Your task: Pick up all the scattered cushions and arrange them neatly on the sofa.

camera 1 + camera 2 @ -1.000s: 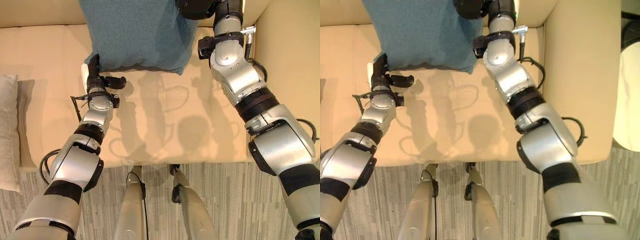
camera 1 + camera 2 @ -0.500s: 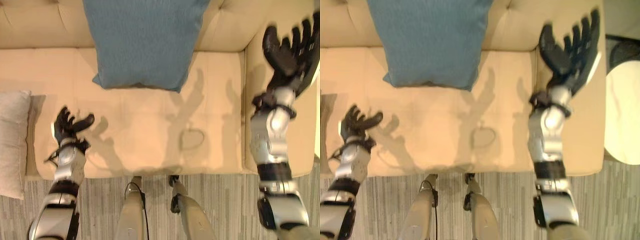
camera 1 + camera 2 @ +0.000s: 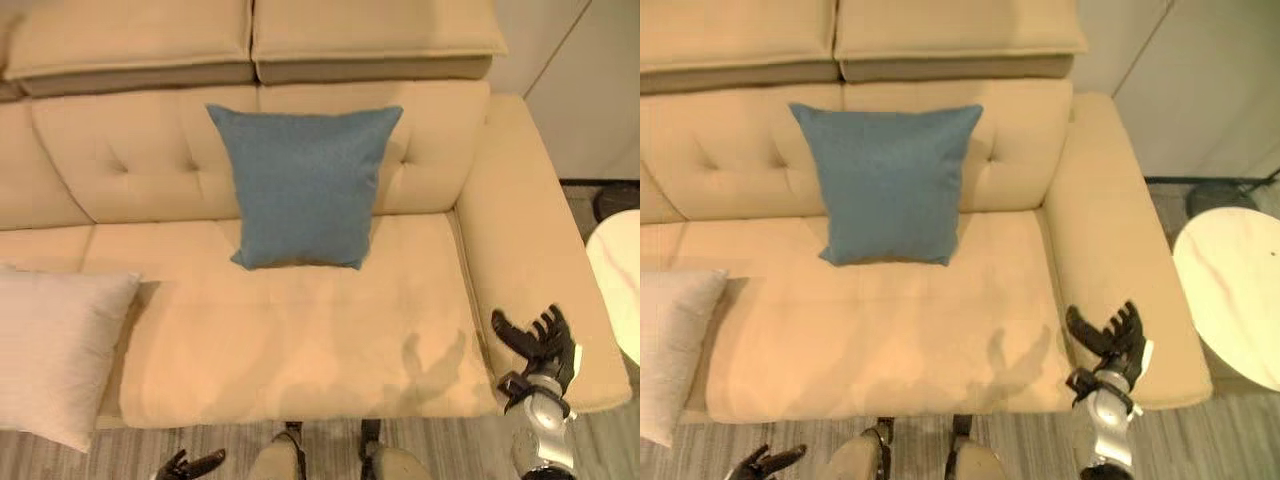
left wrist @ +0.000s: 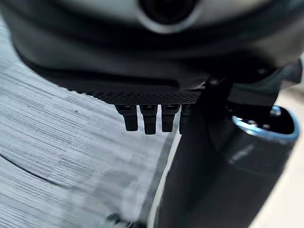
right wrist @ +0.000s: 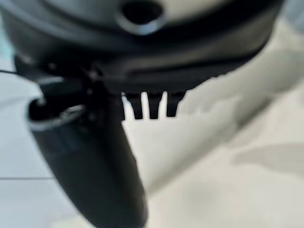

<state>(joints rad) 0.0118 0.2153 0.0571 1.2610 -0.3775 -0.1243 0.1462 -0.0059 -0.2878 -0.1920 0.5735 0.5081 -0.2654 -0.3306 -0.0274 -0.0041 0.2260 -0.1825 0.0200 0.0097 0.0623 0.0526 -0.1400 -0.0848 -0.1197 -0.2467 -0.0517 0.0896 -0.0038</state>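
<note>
A blue cushion [image 3: 303,182] stands upright against the backrest of the beige sofa [image 3: 300,340], near its middle. A pale cream cushion [image 3: 55,345] lies at the left end of the seat, hanging over the front edge. My right hand [image 3: 537,342] is low by the sofa's right armrest with fingers spread, holding nothing. My left hand [image 3: 185,465] shows at the bottom edge over the floor, fingers relaxed and empty. In the wrist views the left hand [image 4: 149,118] and the right hand [image 5: 147,108] show straight fingers.
A round white side table [image 3: 1235,290] stands to the right of the sofa's armrest [image 3: 535,250]. A dark round base [image 3: 612,200] sits on the floor behind it. Grey striped floor [image 3: 1020,445] runs along the sofa's front.
Both arms have dropped away from the blue cushion, which now rests on the sofa. The view has pulled back, showing most of the sofa.
</note>
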